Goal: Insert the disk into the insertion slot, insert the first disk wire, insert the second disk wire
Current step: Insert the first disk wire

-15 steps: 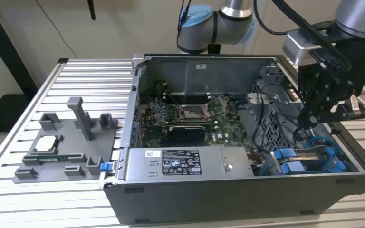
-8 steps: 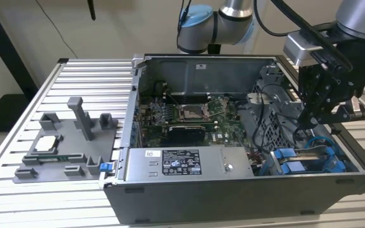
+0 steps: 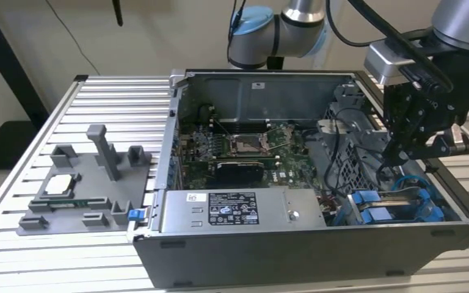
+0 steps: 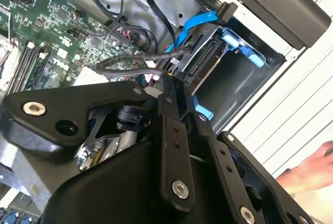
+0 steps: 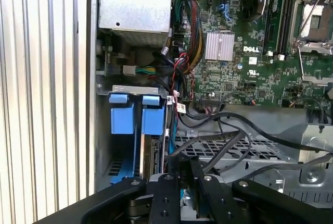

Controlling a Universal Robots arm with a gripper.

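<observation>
Seating a wire at the disk (image 5: pixel 150 153) in its slot (image 5: pixel 130 88); gripper (image 4: pixel 174 86) jaws nearly closed, seemingly pinching a dark wire (image 4: pixel 130 69); best kept square and pushed straight in.

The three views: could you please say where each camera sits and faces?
Exterior view: off the arm, above the open computer case, looking down into it; the arm and tool show by the insertion slot.
First wrist view: on the arm, looking past the tool at the insertion slot and motherboard.
Second wrist view: on the arm, looking along the tool at the insertion slot.
All share the tool and insertion slot.
</observation>
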